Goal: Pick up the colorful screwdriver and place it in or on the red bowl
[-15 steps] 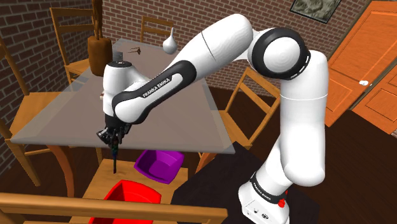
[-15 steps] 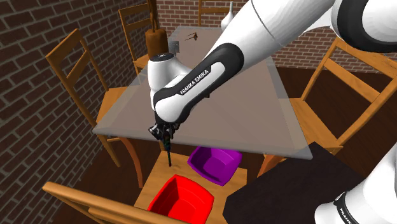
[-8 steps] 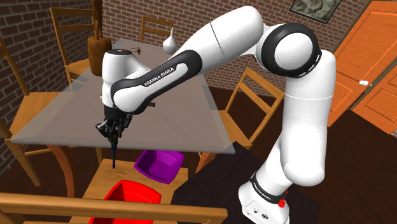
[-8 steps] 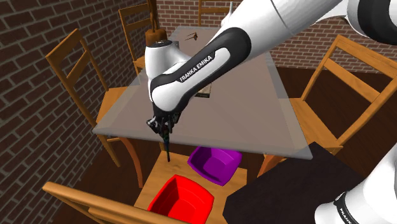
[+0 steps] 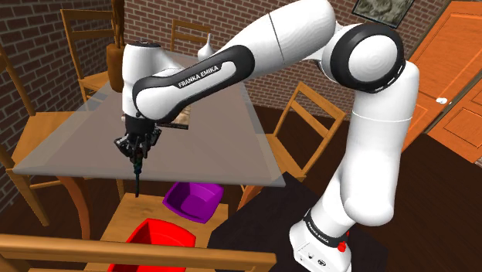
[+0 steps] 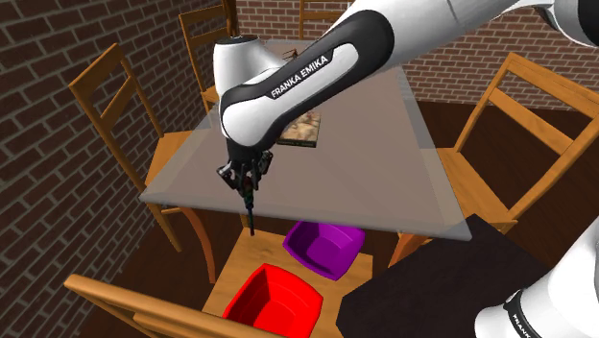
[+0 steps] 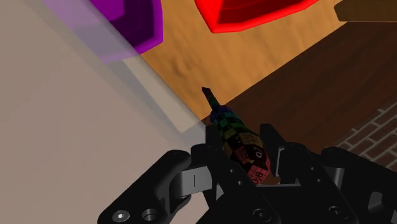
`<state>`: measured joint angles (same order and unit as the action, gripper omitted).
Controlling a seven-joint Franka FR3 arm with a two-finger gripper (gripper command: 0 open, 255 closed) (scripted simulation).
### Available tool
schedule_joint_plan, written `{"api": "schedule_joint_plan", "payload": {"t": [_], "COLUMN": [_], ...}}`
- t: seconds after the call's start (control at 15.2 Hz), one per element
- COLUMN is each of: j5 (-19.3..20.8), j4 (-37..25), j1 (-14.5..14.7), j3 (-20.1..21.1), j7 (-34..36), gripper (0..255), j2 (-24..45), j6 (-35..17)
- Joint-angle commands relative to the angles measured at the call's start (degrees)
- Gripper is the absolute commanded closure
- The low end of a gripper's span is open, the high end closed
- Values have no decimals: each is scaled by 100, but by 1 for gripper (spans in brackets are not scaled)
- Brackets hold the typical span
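Colorful screwdriver gripped in hand, hand pointing down at table edge, red bowl lower, apart.

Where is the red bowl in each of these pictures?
Shoulder view: red bowl at bottom edge, left of middle.
Second exterior view: red bowl at bottom, left of centre.
Wrist view: red bowl beyond the tip of the held screwdriver.
Landmark: purple bowl beside it.
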<state>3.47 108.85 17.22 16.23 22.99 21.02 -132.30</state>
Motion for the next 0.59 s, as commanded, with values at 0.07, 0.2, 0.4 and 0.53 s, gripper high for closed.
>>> {"api": "schedule_joint_plan", "payload": {"t": [0.07,0.2,0.4,0.53], "j5": [-46,-73,-136,-228], "j4": [-67,-119,7,323], "j1": [-20,-30,-12,41], "j3": [21,34,84,169], "j7": [-25,-37,8,118], "gripper": [255,255,255,255], "j2": [-132,-211,-449,-801], "j6": [196,326,427,445]}}
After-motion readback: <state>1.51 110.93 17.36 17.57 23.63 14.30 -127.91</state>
